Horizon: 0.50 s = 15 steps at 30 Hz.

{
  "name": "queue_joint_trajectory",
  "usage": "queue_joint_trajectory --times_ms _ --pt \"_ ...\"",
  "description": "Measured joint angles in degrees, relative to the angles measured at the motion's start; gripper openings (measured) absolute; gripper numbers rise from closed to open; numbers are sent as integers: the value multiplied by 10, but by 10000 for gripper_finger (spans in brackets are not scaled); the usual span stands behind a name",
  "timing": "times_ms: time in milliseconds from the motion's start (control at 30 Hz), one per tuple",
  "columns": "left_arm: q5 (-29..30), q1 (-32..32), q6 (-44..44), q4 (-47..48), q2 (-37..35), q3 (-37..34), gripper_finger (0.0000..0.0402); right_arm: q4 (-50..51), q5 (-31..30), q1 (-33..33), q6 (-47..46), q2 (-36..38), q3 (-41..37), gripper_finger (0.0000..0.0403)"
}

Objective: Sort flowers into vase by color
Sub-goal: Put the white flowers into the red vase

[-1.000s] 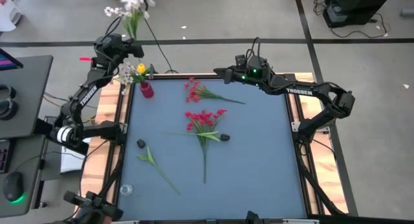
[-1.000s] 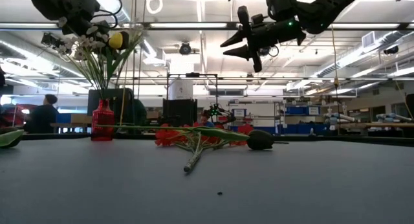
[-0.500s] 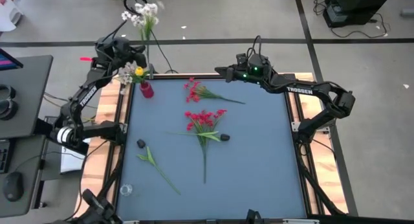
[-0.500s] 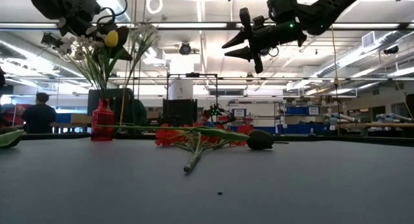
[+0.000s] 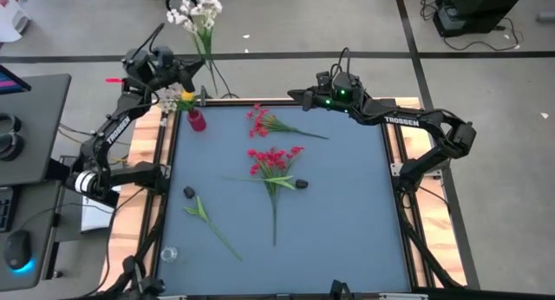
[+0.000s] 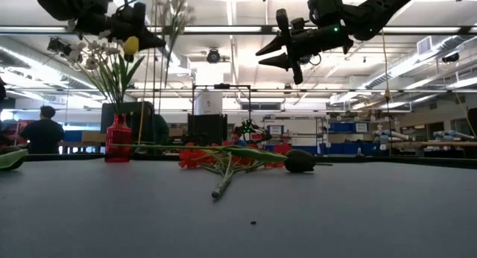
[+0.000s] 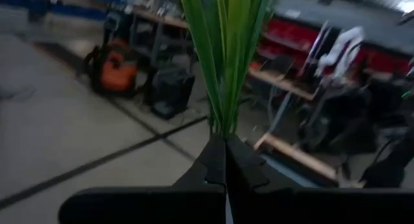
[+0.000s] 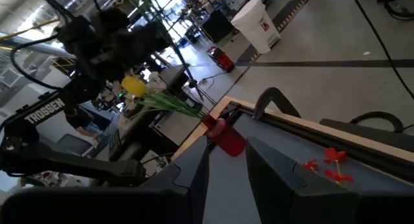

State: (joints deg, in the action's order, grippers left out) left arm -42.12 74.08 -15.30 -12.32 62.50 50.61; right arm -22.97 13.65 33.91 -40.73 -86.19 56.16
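High view: left claw [image 5: 186, 68] pinching thin-stemmed white sprig [image 5: 198, 12].

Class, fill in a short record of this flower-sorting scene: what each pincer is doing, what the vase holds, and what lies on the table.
left pincer: shut on white flower sprig, held high near the vase
right pincer: open, empty, raised above the table's far edge
red vase: holds white and yellow flowers
table: two red flower sprigs, one green leafy stem

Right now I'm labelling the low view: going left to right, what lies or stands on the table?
Leaf → red vase → red flowers → dark bud.
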Motion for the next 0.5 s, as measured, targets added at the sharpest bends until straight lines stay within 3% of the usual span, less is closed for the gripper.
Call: queue_joint_trajectory --times_ms 333,400,500 --pt "42 -96 43 9 0 91 0 -10 -3 0 8 0 0 113" --pt "48 -128 81 30 -1 101 0 -19 -4 0 14 0 0 113" --pt "48 -206 219 148 -1 100 0 -32 -7 5 24 0 0 113"
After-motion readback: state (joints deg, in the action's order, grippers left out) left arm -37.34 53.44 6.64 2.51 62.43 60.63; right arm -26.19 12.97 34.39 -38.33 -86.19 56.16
